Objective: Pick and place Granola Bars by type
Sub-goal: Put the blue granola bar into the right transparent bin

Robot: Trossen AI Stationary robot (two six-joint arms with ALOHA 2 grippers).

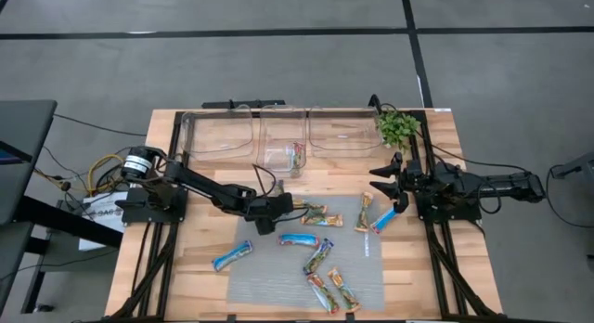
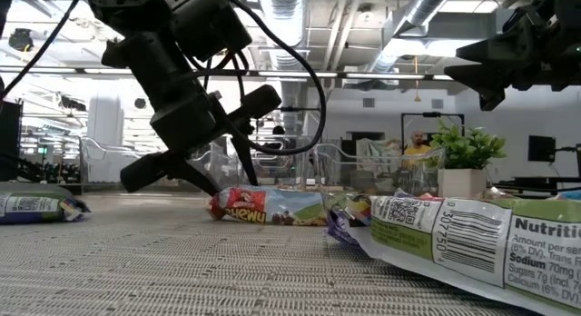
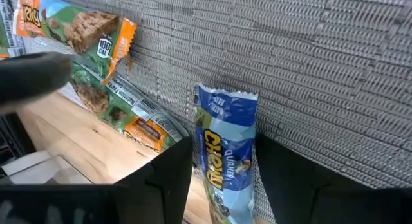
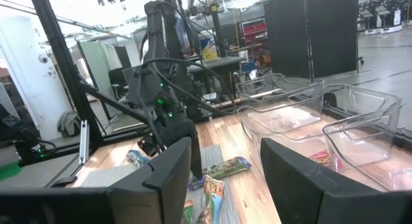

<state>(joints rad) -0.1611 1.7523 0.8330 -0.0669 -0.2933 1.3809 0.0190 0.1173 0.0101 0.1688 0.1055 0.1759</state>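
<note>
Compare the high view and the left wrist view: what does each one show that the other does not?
Only the high view shows the three clear bins, the small plant and the waiting right end effector. Only the left wrist view shows the print on a blue bar lying between the open left end effector's fingers. Both show the grey mat and green and orange bars.

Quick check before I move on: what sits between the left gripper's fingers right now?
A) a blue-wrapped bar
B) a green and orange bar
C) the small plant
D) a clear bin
A: the left wrist view shows the left gripper open, its dark fingers either side of the blue-wrapped bar lying on the mesh mat, not yet clamped.
</note>
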